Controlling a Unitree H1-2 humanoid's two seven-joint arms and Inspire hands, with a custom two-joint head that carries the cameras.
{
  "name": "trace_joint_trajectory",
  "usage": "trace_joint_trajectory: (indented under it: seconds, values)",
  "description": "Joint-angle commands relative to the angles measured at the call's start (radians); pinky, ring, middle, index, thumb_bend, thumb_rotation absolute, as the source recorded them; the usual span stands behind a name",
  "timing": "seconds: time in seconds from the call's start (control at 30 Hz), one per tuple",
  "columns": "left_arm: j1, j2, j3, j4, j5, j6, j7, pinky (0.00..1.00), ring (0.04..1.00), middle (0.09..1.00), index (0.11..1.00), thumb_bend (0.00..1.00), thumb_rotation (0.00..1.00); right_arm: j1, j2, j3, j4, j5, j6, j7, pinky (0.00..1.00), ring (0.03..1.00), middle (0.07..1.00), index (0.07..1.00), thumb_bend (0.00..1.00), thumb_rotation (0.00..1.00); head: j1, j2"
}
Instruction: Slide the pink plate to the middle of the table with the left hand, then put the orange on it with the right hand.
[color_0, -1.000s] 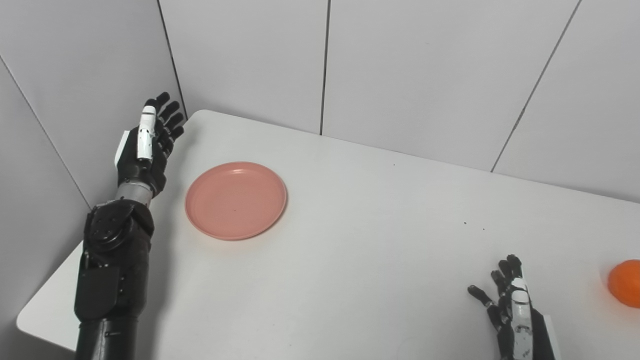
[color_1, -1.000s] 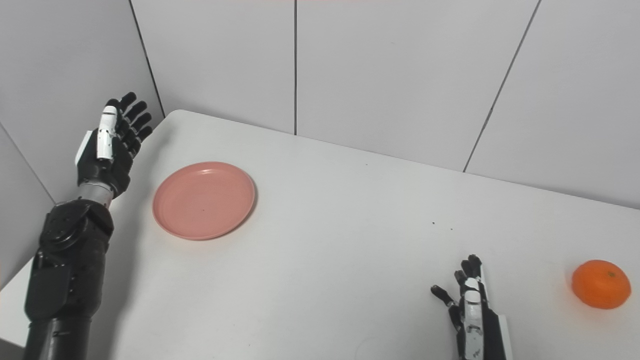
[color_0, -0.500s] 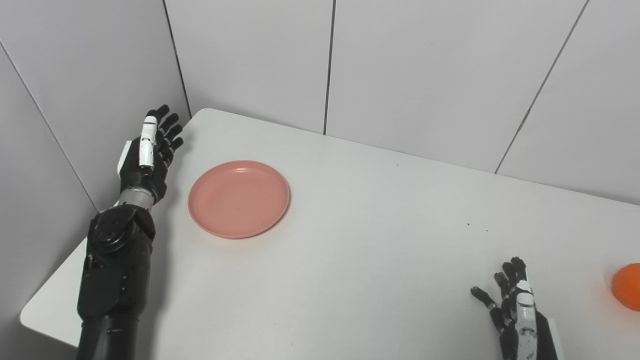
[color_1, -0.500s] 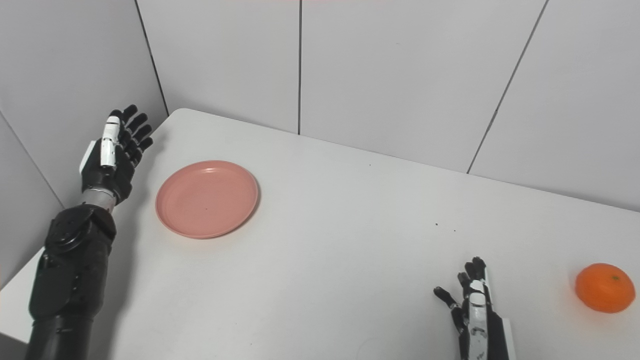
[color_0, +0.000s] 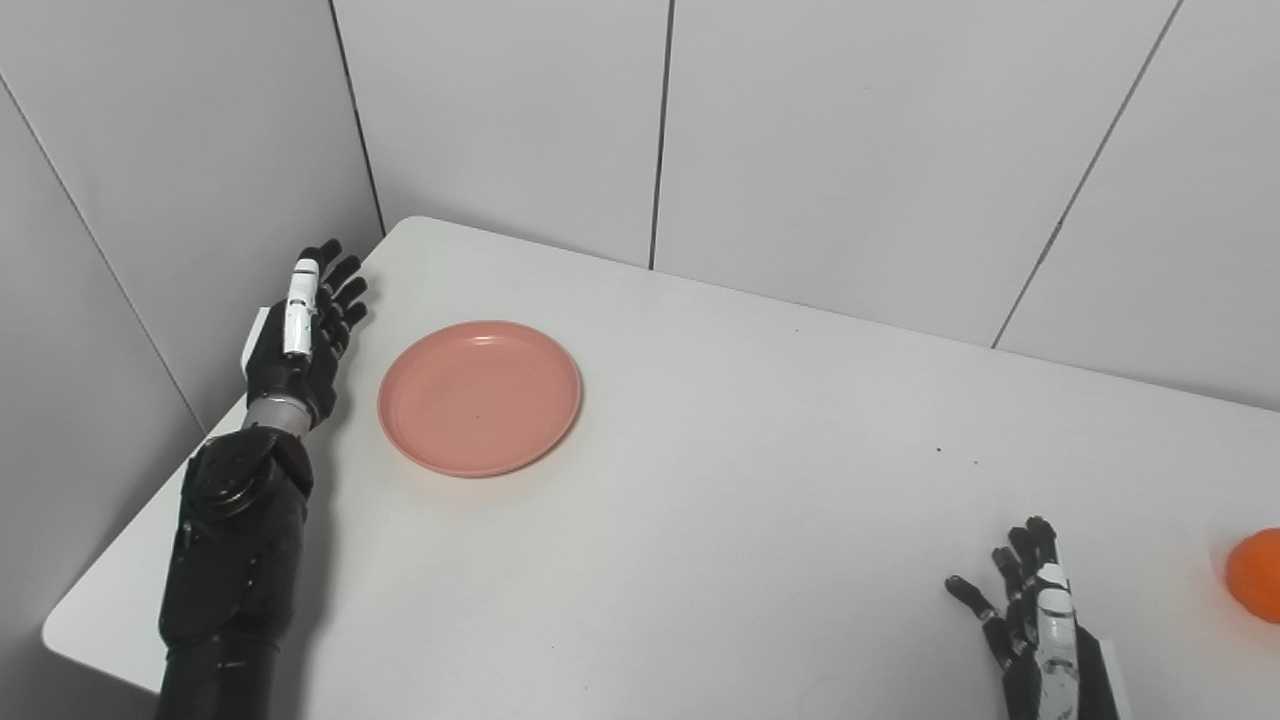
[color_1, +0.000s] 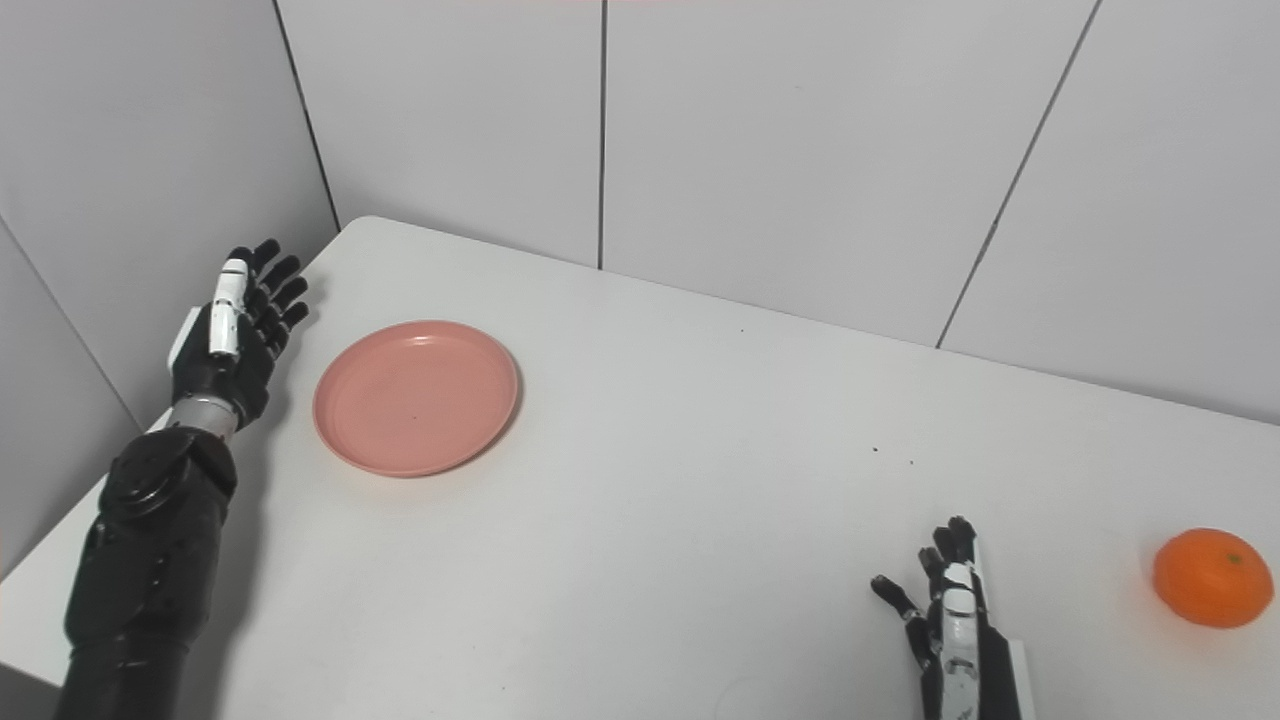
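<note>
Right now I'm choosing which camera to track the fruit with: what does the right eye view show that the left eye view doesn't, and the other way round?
Only the right eye view shows the whole orange, stem dimple included, with bare table on its right. Only the left eye view shows more of the wall left of the table's corner; there the orange is cut by the picture's right edge. Both show the pink plate empty at the table's left, the left hand open beside it without touching, and the right hand open near the bottom edge, apart from the orange.
</note>
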Motion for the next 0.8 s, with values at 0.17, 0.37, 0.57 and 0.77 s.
trace_joint_trajectory:
  seconds: [0.17,0.37,0.57,0.77]
  values:
    - [-0.018,0.020,-0.003,0.001,-0.024,-0.041,-0.023,0.99,0.963,0.954,0.932,0.33,1.00,-0.004,-0.006,-0.007,-0.018,0.001,-0.016,0.006,1.00,1.000,1.000,1.000,0.17,1.00,0.001,0.002]
    - [-0.014,0.009,0.004,0.028,-0.038,-0.050,-0.030,0.97,0.965,0.956,0.936,0.31,1.00,-0.003,-0.007,-0.009,-0.024,0.003,-0.008,0.004,1.00,1.000,1.000,1.000,0.16,1.00,0.003,0.006]
    - [-0.013,0.010,0.003,0.062,-0.060,-0.059,-0.045,0.98,0.966,0.961,0.944,0.30,1.00,-0.001,-0.005,-0.009,-0.029,0.001,-0.004,0.001,1.00,1.000,1.000,1.000,0.16,1.00,0.005,0.007]
    - [-0.009,0.021,-0.016,0.106,-0.047,-0.091,-0.065,0.97,0.949,0.952,0.939,0.30,1.00,-0.004,-0.011,-0.008,-0.021,-0.003,-0.018,0.006,1.00,1.000,1.000,1.000,0.17,1.00,0.006,0.008]
